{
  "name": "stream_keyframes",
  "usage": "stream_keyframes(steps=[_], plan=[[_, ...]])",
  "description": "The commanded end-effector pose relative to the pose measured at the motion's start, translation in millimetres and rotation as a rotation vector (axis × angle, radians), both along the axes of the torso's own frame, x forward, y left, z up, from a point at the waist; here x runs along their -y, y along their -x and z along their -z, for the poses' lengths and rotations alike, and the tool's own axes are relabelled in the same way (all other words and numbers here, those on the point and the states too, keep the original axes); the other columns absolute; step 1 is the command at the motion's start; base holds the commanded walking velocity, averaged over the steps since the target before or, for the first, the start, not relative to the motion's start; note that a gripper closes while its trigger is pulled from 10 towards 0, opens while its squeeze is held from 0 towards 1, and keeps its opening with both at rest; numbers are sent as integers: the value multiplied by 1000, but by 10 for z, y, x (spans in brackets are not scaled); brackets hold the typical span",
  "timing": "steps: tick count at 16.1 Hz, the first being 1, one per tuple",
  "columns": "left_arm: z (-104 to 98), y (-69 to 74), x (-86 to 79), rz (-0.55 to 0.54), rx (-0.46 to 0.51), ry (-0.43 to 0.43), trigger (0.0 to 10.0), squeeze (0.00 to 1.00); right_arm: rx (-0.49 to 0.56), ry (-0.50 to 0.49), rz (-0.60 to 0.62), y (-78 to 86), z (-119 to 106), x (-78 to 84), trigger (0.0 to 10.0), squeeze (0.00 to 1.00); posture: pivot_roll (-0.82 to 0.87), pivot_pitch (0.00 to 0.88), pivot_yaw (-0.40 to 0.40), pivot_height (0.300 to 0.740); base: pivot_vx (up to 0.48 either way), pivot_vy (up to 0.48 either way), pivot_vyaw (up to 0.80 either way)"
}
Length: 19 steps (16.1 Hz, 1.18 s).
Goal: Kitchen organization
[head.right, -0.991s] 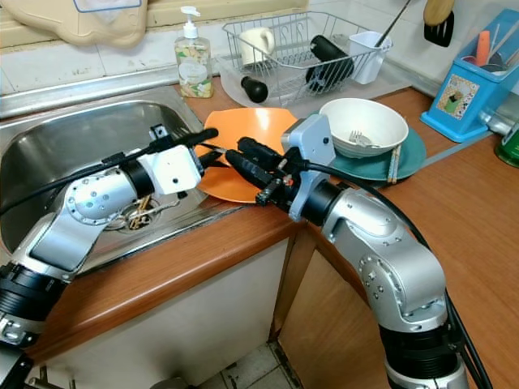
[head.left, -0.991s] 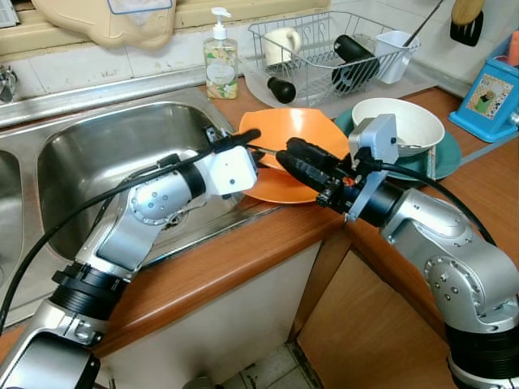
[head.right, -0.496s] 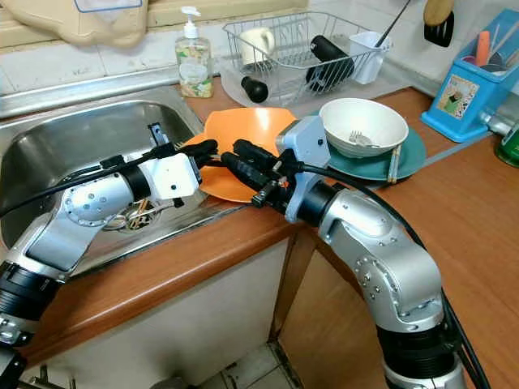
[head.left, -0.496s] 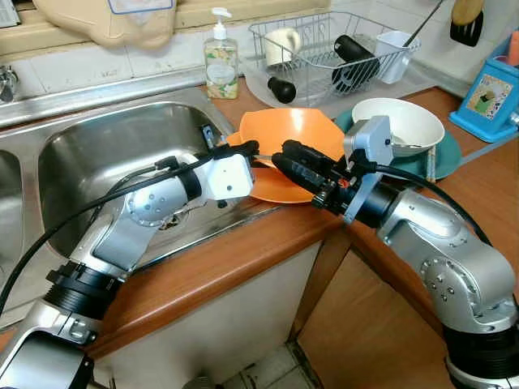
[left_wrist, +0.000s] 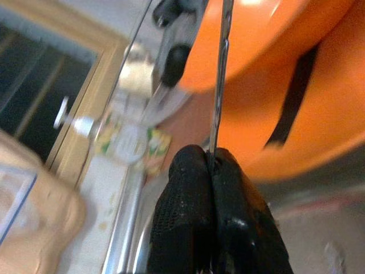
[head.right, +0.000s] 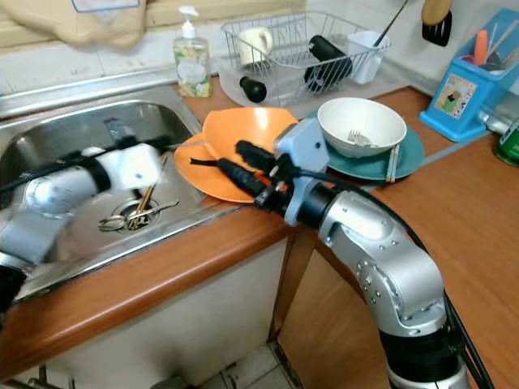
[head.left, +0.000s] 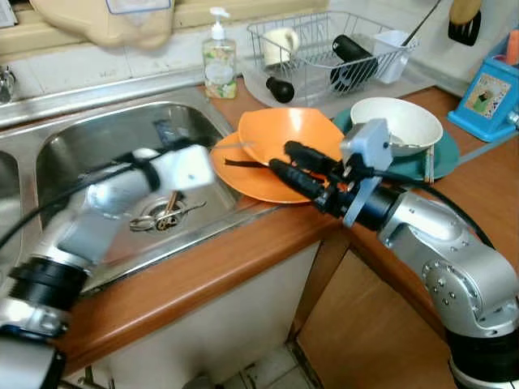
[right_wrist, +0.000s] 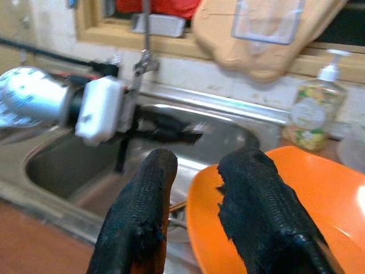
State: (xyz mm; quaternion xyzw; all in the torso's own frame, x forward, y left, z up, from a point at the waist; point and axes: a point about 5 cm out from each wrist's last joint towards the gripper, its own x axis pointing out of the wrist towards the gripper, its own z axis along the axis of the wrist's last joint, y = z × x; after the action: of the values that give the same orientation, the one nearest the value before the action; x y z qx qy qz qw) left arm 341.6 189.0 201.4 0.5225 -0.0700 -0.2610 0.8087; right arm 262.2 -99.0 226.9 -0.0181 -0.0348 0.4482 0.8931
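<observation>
Left pincer (left_wrist: 212, 171) clenched on thin metal utensil (left_wrist: 219, 74) over steel sink (head.left: 89, 150). Right pincer (head.left: 288, 158) released, in the air above orange plastic bowl (head.left: 292, 130) at worktop's (head.left: 243, 251) sink edge. Risk: thin grip, utensil could slip.

This is a home kitchen. A steel sink (head.left: 97, 154) is sunk into a wooden counter (head.left: 211, 267), with cutlery lying at its drain (head.left: 166, 212). A bottle of hand soap (head.left: 220, 55) stands behind the sink against a tiled wall. Beside it a wire dish rack (head.left: 332, 49) holds a mug (head.left: 280, 42) and other washed things. On the counter lie orange plates (head.left: 284, 154) and a white bowl (head.left: 397, 121) on a green plate (head.left: 442, 158). A spatula (head.left: 465, 20) hangs on the wall.
</observation>
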Motion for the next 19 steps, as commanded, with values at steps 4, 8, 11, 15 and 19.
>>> stream_keyframes(steps=[4,8,11,15,19], plan=[[201,-173,-372,-193,-104,-28,2275,0,-52,109,-70,82,143,-55,10000,0,-10,0,9,740,0,0,0],[541,-207,-443,-257,-280,-62,10000,1000,-93,179,-62,84,259,-48,10000,0,-19,0,16,740,0,0,0],[754,-186,-492,-281,-414,-106,10000,1000,-107,204,-63,118,311,-61,10000,0,-24,0,23,740,0,0,0],[847,-165,-505,-279,-448,-124,10000,1000,-111,198,2,54,315,-18,10000,0,-22,0,22,740,0,0,0],[783,-160,-509,-264,-402,-7,10000,0,-82,133,177,-153,201,108,10000,0,-21,0,15,740,0,0,0]])
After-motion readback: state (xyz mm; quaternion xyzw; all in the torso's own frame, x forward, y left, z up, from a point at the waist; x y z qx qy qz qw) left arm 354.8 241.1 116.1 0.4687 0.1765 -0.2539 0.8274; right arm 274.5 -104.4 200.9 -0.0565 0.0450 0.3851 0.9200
